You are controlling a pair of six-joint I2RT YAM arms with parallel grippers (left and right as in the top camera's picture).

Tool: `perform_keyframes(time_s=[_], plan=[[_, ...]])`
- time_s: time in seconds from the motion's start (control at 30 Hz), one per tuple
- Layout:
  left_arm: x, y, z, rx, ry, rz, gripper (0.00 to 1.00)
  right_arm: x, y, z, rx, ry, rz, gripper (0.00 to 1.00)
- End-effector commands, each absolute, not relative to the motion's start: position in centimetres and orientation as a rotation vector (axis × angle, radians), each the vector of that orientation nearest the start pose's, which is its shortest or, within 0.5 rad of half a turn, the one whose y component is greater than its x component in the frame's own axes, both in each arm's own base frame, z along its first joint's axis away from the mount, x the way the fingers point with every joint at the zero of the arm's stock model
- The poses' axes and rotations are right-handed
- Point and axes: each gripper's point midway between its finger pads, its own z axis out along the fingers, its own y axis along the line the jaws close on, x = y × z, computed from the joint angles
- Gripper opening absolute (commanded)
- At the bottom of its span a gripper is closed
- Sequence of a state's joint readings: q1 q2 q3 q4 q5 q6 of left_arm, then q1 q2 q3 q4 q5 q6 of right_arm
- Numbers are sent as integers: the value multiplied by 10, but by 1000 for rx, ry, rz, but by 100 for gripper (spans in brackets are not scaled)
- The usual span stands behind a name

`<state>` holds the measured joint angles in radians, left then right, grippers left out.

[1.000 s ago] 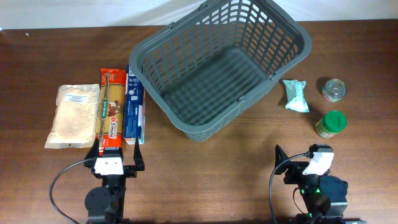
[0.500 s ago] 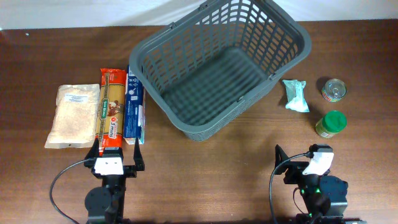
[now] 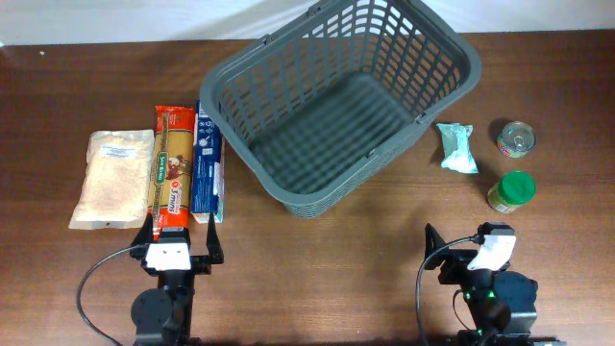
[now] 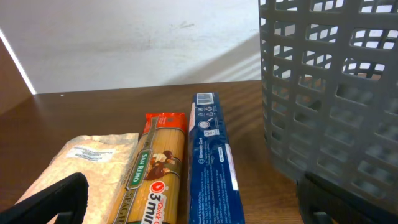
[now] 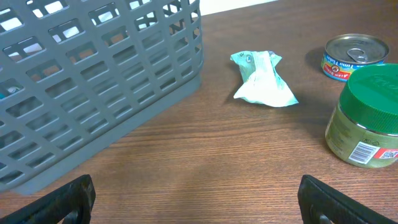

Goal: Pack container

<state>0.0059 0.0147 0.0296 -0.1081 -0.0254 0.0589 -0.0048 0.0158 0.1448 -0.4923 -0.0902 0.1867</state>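
The dark grey basket stands empty at the table's back middle; its lattice wall shows in the left wrist view and the right wrist view. Left of it lie a beige grain bag, a spaghetti pack and a blue box. Right of it are a pale green packet, a tin can and a green-lidded jar. My left gripper is open and empty just before the spaghetti. My right gripper is open and empty, near the front edge.
The brown wooden table runs to a white wall at the back. Cables loop from both arm bases at the front. In the right wrist view the packet, can and jar stand ahead to the right.
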Motion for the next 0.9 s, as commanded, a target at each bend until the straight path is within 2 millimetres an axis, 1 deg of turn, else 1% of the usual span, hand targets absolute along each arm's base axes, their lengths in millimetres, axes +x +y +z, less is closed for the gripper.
perform_keyframes(time_s=[0.0,0.27,0.33,0.4,0.5,0.57,0.63,0.7,0.73,0.8,0.83,0.87], plan=[[245,5,157,24,1660,61,99,221,12,121,133,1926,197,99],[245,5,157,24,1660,61,99,221,12,121,134,1926,196,99],[245,4,157,25,1659,59,99,222,12,124,132,1912,197,99],[245,-2,158,55,1654,26,99,222,13,124,130,1914,202,99],[245,-1,160,53,1644,38,99,222,11,124,138,1915,191,99],[245,-2,159,59,1652,30,99,224,19,132,133,1881,255,99],[245,-9,162,89,1648,-2,99,225,29,142,88,1848,317,99],[245,-13,171,107,1639,-22,99,225,32,149,76,1839,330,99],[244,-14,180,109,1630,-23,99,224,32,154,76,1837,330,99],[243,-13,202,113,1618,-10,99,224,32,174,73,1817,329,99],[243,-12,214,129,1620,10,99,224,30,189,79,1807,319,99],[245,-10,223,132,1634,31,99,224,25,200,99,1813,295,99]])
